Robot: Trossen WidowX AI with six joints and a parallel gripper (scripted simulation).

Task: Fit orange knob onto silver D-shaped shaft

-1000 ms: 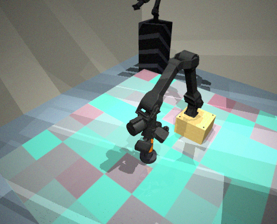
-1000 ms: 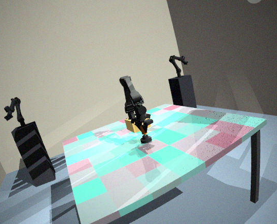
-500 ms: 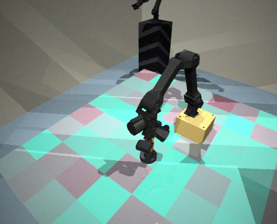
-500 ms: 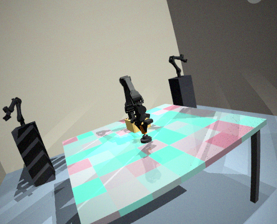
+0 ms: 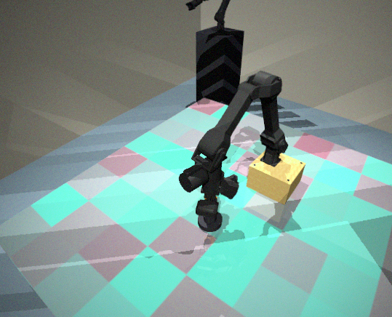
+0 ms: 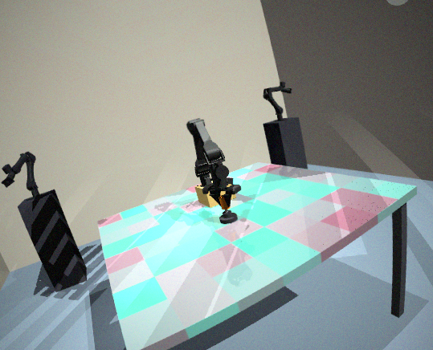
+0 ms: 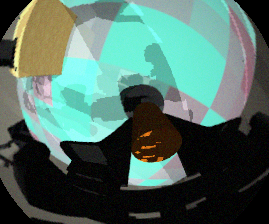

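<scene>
The orange knob (image 6: pixel 223 202) (image 7: pixel 157 142) is held between the fingers of my gripper (image 5: pixel 208 209) (image 6: pixel 224 203) (image 7: pixel 147 117), which is shut on it. In the top view the fingers hide nearly all of the knob. The dark round pedestal (image 5: pixel 210 226) (image 6: pixel 228 218) (image 7: pixel 144 92) stands on the table directly below the knob and fingertips. The knob's lower end is over the pedestal's middle, but I cannot tell whether it touches or is on the shaft. The silver shaft, the knob's hole and both flat sides are hidden.
The arm's base stands on a yellow block (image 5: pixel 272 183) (image 6: pixel 206 197) (image 7: pixel 45 40) behind the pedestal. The checkered table (image 5: pixel 148 287) (image 6: pixel 144 313) has open edges. Other arms stand on dark columns (image 5: pixel 219 65) (image 6: pixel 53 241) beyond the table.
</scene>
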